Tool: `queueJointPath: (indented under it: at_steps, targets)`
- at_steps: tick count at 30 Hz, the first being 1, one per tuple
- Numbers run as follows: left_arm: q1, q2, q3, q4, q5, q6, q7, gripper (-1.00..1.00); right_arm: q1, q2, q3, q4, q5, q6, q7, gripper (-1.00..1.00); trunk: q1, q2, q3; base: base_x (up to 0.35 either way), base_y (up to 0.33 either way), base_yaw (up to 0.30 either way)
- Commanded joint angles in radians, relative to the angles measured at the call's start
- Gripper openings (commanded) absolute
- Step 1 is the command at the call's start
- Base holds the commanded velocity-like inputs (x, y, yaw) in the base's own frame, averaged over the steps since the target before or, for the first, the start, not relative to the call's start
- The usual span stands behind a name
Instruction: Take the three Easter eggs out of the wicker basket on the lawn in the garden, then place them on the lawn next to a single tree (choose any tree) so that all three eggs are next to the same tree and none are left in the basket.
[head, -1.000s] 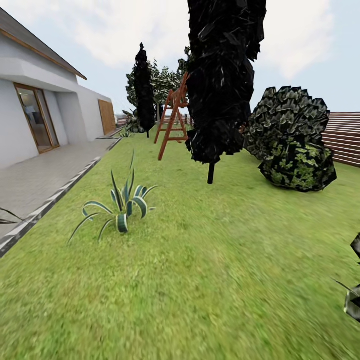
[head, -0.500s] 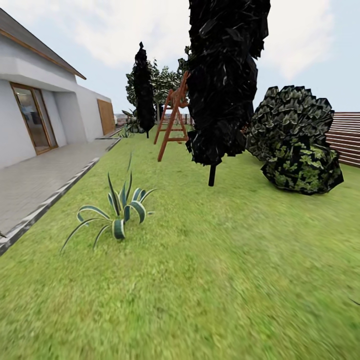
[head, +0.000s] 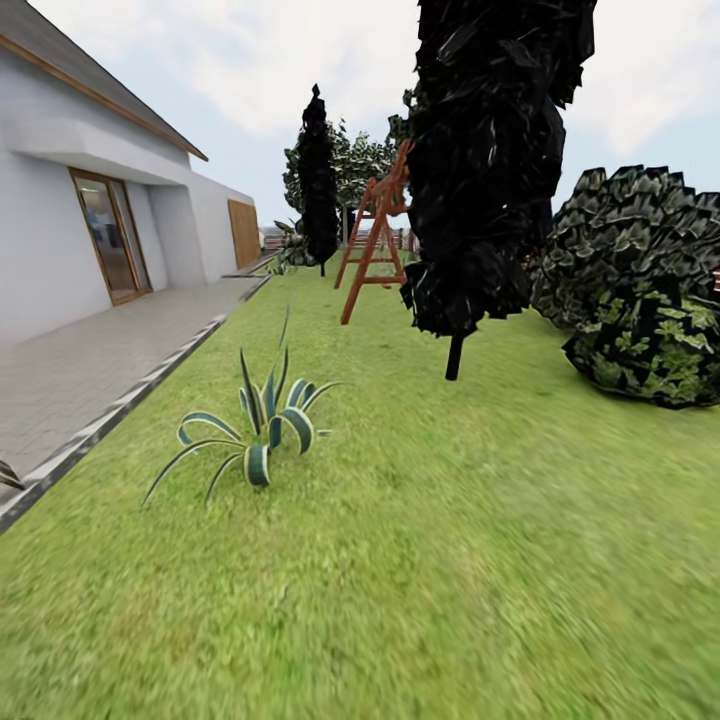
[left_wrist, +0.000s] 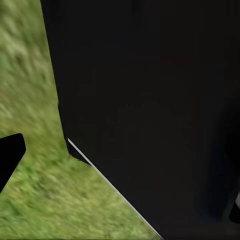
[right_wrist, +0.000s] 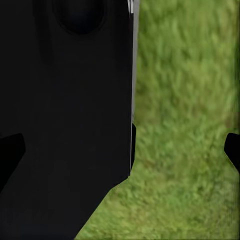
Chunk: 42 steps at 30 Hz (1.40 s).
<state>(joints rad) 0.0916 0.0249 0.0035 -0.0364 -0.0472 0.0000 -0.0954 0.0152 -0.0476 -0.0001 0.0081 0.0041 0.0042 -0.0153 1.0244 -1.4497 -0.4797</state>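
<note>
The lawn (head: 420, 560) spreads wide in the head view, mottled green and flat. The Easter eggs and the wicker basket are out of view. A leafy green tree crown (head: 358, 165) rises far back, beside a distant dark cypress (head: 318, 180). In the left wrist view, my left gripper (left_wrist: 122, 182) is open, its black fingertips (left_wrist: 10, 156) at the picture's edges, with grass and a dark part of the robot beyond. My right gripper (right_wrist: 121, 150) is also open, its fingertips (right_wrist: 233, 149) wide apart over grass, holding nothing.
A big black columnar cypress (head: 490, 170) stands ahead on a thin trunk. A dark bush (head: 650, 290) sits at the right, a striped spiky plant (head: 262, 425) at the near left. A red-brown wooden frame (head: 375, 235) stands behind. The white house (head: 60, 230) and paved path (head: 90, 360) run along the left.
The whole head view has shifted: cypress, bush and spiky plant sit further right and the house fills more of the left. The camera has turned left.
</note>
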Motion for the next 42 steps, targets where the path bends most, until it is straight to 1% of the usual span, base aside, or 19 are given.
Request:
queueJointPath:
  at_steps: [1,10,17,25,36,42]
  targets:
    - [0.000,0.000,0.001,-0.002,-0.005,0.000,-0.003,1.00,0.000,0.000,0.000,0.000,0.001,0.000,-0.002,1.00,0.001,0.000,-0.001,0.312,0.000,0.261]
    - [0.000,0.000,0.001,-0.002,-0.005,0.000,-0.003,1.00,0.000,-0.001,0.001,0.000,0.001,0.000,-0.001,1.00,0.001,0.000,-0.001,0.311,0.000,0.255]
    - [0.000,0.000,0.000,-0.002,-0.005,0.000,-0.003,1.00,0.000,-0.001,0.001,0.000,0.001,0.000,-0.001,1.00,0.001,0.000,-0.001,0.285,0.000,0.125]
    - [0.000,0.001,-0.002,-0.001,-0.008,0.003,-0.003,1.00,0.000,-0.001,0.003,0.000,0.002,0.000,-0.001,1.00,0.001,0.000,-0.001,0.312,0.000,0.204]
    - [0.000,0.000,-0.002,0.000,-0.008,0.003,-0.001,1.00,0.000,-0.002,0.003,0.000,0.002,0.000,0.000,1.00,0.001,0.000,-0.001,0.315,-0.013,0.023]
    - [0.000,-0.001,-0.002,0.000,-0.007,0.000,-0.003,1.00,0.000,-0.002,0.003,0.000,0.002,0.000,0.000,1.00,0.001,0.000,-0.001,0.065,-0.029,0.000]
